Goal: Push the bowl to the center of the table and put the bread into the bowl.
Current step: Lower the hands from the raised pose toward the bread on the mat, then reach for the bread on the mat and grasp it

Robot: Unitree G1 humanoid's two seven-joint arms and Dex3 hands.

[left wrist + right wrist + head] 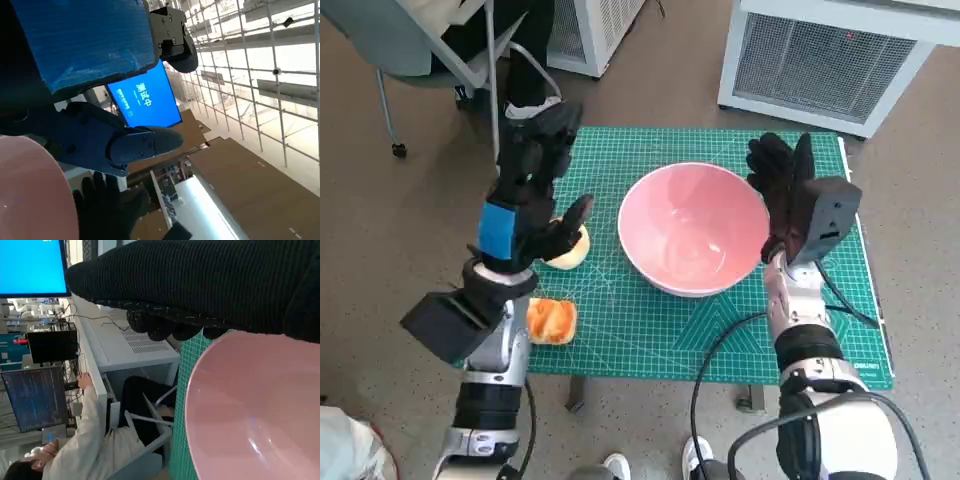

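Observation:
A large pink bowl (693,228) stands empty near the middle of the green mat (620,340). The bowl (255,410) takes up the lower right of the right wrist view, and its rim (30,195) shows in the left wrist view. My gloved right hand (782,178) stands at the bowl's right rim with fingers spread, holding nothing; whether it touches the rim I cannot tell. My left hand (530,190) hovers over the mat's left side, fingers apart and empty. A pale round bread roll (572,250) lies partly hidden under its thumb. A second, orange-brown bread (551,320) lies near the front left corner.
Two white ventilated cabinets (820,60) stand beyond the table. A chair (440,50) and a person's legs (525,70) are at the back left. Black cables (720,350) run along my right forearm. A seated person (95,440) shows in the right wrist view.

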